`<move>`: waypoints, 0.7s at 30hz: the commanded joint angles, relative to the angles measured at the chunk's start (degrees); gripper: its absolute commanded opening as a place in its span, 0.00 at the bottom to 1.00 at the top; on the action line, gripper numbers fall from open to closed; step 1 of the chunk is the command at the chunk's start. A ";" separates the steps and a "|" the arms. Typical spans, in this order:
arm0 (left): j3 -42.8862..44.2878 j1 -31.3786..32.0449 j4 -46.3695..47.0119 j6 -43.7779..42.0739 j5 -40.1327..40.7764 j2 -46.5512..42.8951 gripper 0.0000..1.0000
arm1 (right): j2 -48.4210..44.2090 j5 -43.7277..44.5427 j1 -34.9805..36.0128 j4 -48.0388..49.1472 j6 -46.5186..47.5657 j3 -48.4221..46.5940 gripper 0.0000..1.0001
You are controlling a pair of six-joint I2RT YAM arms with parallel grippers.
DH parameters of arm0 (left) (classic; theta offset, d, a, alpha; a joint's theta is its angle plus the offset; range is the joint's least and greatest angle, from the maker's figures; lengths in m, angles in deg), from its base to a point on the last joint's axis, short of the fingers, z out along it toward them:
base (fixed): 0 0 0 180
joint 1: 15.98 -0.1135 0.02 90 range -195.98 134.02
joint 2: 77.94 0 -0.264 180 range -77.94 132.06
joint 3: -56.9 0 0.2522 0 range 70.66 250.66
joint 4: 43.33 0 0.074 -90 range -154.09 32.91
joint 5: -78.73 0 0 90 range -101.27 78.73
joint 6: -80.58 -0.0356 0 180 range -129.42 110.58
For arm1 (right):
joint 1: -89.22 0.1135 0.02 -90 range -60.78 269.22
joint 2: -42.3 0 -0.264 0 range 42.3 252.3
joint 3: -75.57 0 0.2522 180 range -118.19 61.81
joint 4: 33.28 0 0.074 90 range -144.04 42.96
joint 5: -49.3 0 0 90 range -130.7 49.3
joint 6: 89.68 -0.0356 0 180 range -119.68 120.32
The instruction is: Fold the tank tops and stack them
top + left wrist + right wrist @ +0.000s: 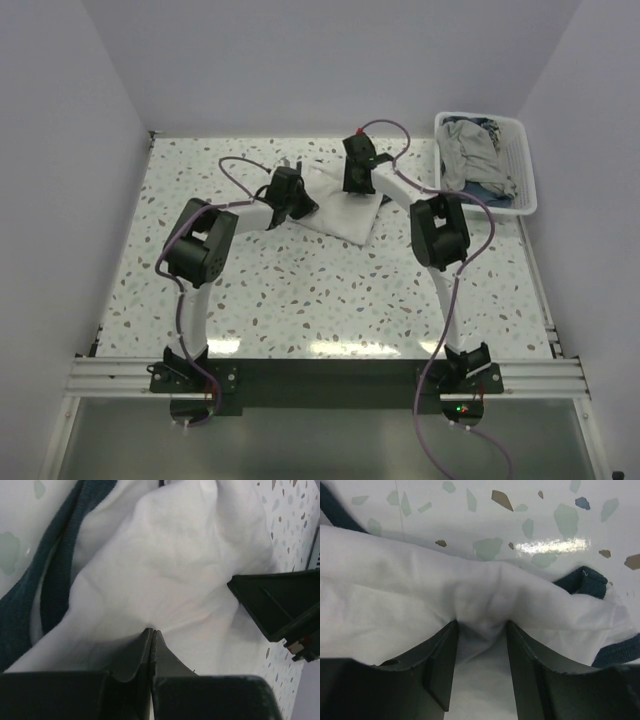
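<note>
The white tank top (345, 215) lies crumpled on the speckled table at the back centre. Its navy trim shows in the left wrist view (55, 570) and the right wrist view (582, 582). My left gripper (303, 202) is at the cloth's left edge, and its jaws (151, 630) are shut on a pinch of the white cloth (175, 555). My right gripper (357, 186) is over the cloth's far edge. Its jaws (481, 625) stand apart with a puckered fold of the white cloth (395, 600) between the tips. The grey tank top (468, 150) lies bunched in the basket.
A white slatted basket (528, 190) stands at the back right, holding the grey top and some darker blue cloth (490, 188). The right gripper's black body (280, 605) shows close by in the left wrist view. White walls enclose the table on three sides.
</note>
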 commanded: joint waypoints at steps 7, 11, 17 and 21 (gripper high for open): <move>2.78 -7.17 -8.40 -4.56 3.88 -0.55 0.14 | -16.08 -7.05 1.38 5.33 -8.56 26.53 0.46; 8.33 -9.36 -8.75 -10.00 -1.03 1.99 0.25 | -21.62 -13.74 4.99 16.56 -14.46 40.85 0.48; 9.66 -9.63 -7.26 -14.15 -7.11 -3.08 0.52 | -22.77 -28.23 5.35 30.53 -25.00 47.81 0.49; 7.56 -10.16 -13.22 -15.82 -4.13 -9.50 0.64 | -23.56 -31.14 5.26 33.56 -28.18 48.53 0.50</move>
